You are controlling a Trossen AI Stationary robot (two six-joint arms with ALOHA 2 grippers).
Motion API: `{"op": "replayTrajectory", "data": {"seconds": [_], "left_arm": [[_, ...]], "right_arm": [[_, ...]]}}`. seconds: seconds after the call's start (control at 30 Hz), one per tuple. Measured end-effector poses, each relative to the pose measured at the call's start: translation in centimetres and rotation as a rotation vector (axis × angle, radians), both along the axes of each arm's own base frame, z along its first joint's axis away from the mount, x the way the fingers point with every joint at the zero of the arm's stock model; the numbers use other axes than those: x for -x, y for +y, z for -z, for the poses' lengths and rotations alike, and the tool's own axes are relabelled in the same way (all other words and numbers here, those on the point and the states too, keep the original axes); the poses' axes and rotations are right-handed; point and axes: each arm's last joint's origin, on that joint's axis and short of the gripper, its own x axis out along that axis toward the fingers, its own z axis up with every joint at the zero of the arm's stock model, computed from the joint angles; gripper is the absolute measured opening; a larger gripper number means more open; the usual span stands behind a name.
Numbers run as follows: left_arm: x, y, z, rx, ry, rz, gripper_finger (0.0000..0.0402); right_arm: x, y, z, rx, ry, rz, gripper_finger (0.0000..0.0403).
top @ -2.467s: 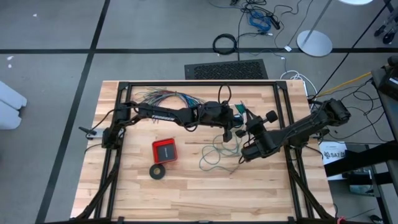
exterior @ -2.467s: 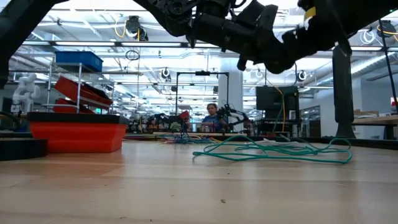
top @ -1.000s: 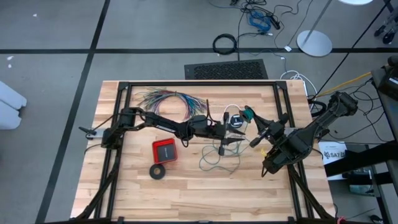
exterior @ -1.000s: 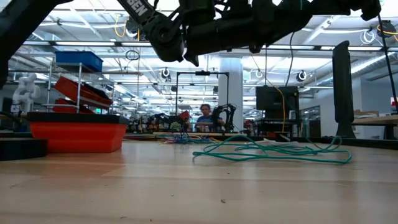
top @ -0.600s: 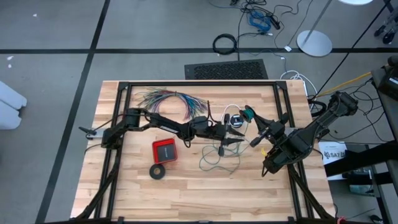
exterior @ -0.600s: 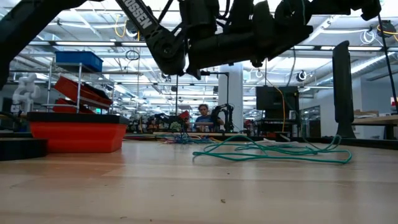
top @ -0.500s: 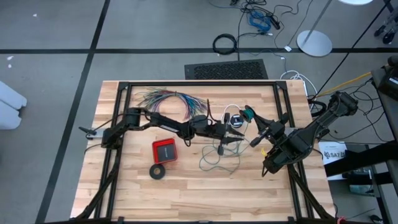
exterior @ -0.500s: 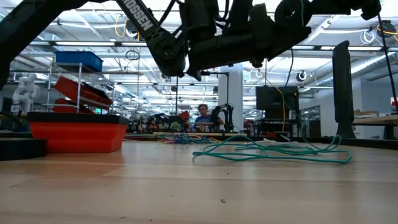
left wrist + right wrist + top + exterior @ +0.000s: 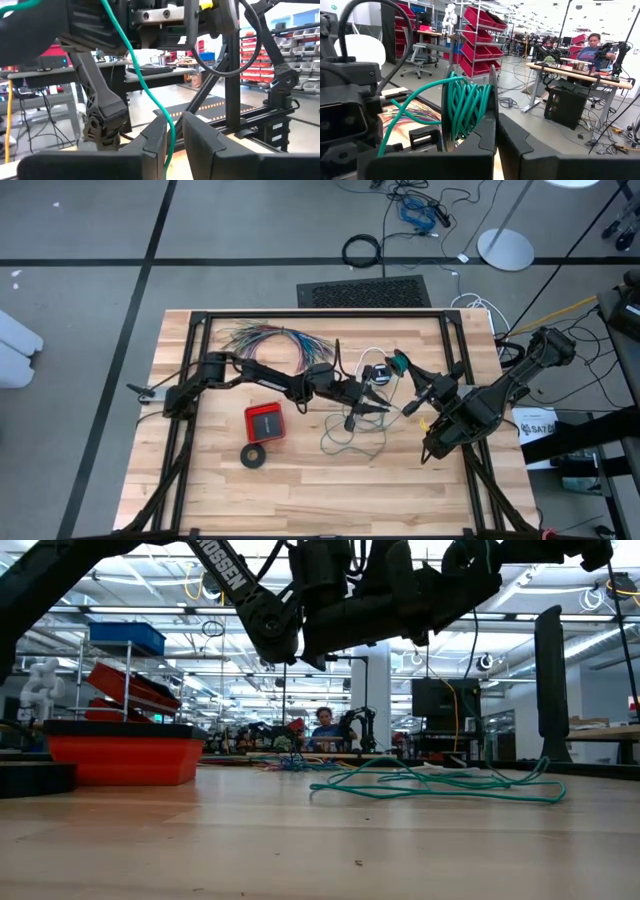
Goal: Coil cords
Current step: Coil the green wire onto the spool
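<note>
1. The teal-green wire [image 9: 352,435] lies partly as a loose tangle on the wooden counter [image 9: 300,480], near its middle, and partly wound in a small coil [image 9: 465,107] on the right gripper [image 9: 397,361].
2. The right gripper is raised above the counter's far middle, jaws clenched on the coil.
3. The left gripper [image 9: 350,423] hangs well above the tangle; a strand of the wire runs between its fingers [image 9: 200,137], jaws nearly closed around it.
4. The thin white cord [image 9: 362,353] with its small black round piece [image 9: 380,375] lies just beside both grippers.
5. The red box [image 9: 265,422] and black ring [image 9: 254,456] sit left of the tangle, apart from it.
6. Many-coloured wires [image 9: 270,337] fan out at the far side, behind the left arm.
</note>
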Motion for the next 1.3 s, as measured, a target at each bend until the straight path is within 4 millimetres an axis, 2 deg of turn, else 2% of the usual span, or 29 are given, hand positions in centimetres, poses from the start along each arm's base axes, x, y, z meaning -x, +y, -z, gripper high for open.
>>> {"op": "replayTrajectory", "data": {"seconds": [0.5,0.6,0.67,0.77,0.87,1.03,1.3], "left_arm": [[0.4,2.0,0.0,0.053,0.041,0.143,0.0069],[0.2,2.1,0.3,0.069,0.076,0.107,0.0067],[0.2,2.3,0.5,0.076,0.099,0.077,0.0055],[0.1,2.5,0.8,0.053,0.116,0.059,0.0014],[0.1,2.6,0.8,0.04,0.11,0.018,0.0007],[-0.7,2.8,-0.6,0.011,0.06,-0.015,0.0003],[-2.7,2.8,-3.1,-0.073,0.084,-0.03,0.0002]], "right_arm": [[0.1,-0.1,0.0,0.013,0.017,0.0,0.0],[0.1,-0.1,0.0,0.012,0.016,0.0,0.0],[0.1,-0.1,0.0,0.012,0.016,0.0,0.0],[0.1,-0.1,0.0,0.011,0.014,0.0,0.0],[0.1,0.0,0.0,0.008,0.01,0.0,0.0],[0.0,0.0,0.0,0.003,0.004,0.0,0.0],[-0.1,0.0,0.0,-0.007,-0.009,0.0,0.0]]}}
